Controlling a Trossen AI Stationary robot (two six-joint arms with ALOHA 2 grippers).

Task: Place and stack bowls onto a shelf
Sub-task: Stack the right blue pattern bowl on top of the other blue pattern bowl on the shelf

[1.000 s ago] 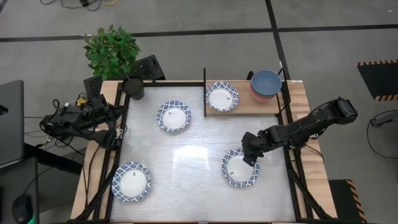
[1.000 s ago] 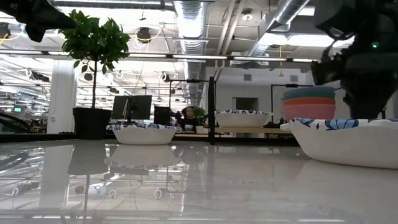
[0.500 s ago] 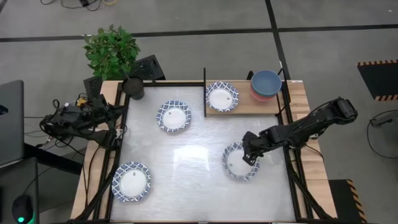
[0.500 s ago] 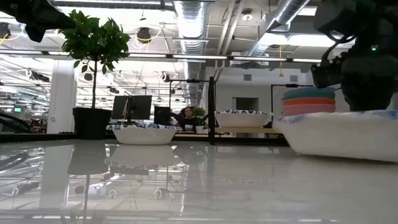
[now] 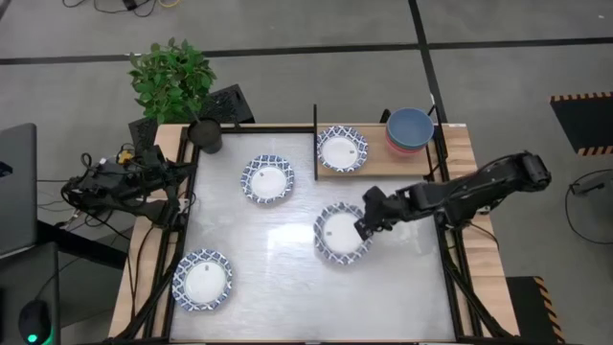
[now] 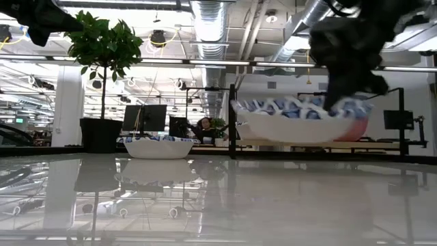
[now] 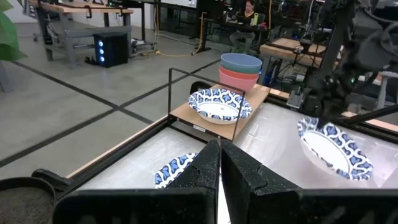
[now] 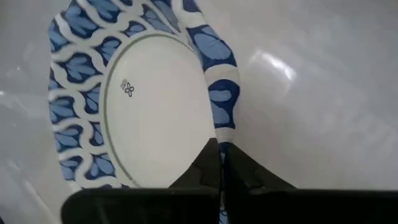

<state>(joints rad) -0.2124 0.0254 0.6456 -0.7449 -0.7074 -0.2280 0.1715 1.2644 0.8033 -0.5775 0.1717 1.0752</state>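
Above white tabletop [image 5: 278, 278]: blue-rimmed bowl [image 5: 339, 232] in right pincer [image 5: 365, 223].

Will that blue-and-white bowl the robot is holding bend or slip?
The held bowl probably stays stiff: in the low view it hangs clear of the table, pinched only at its rim by the right gripper, and keeps its shape. That small grip might let it tilt or slip.

I've got bare table [image 5: 287, 278] across the middle and front, with the only floor-level obstacles the patterned bowl [image 5: 267, 179] at the back and another [image 5: 202, 280] front-left. Shelf [image 5: 378, 165] is blocked left by a black post [image 5: 315, 142], holds one bowl [image 5: 342, 150] and the coloured stack [image 5: 410, 131]; only a narrow gap between them.
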